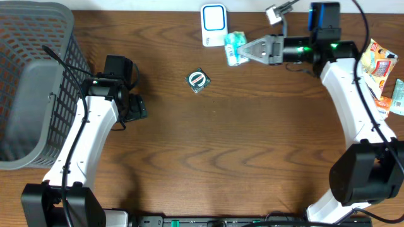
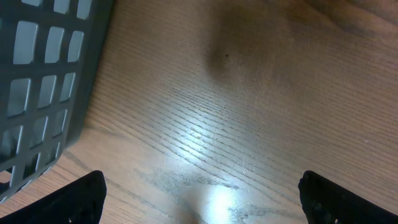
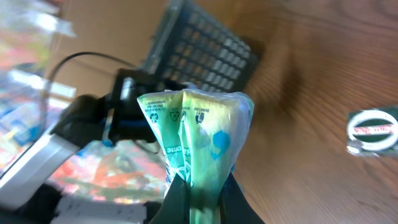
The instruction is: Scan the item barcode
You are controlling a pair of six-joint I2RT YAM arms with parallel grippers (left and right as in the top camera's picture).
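Note:
My right gripper (image 1: 243,52) is shut on a green and white packet (image 1: 235,47) and holds it above the table, right beside the white scanner (image 1: 214,24) at the far edge. In the right wrist view the packet (image 3: 199,130) stands up from between the dark fingers (image 3: 180,202), printed side facing the camera; no barcode shows. My left gripper (image 1: 137,107) rests low at the left by the basket. Its fingers (image 2: 81,199) stand wide apart over bare wood.
A grey mesh basket (image 1: 31,82) fills the left side, close to the left arm. A small square green and red item (image 1: 197,81) lies mid-table. Several snack packets (image 1: 379,60) lie at the right edge beyond the right arm.

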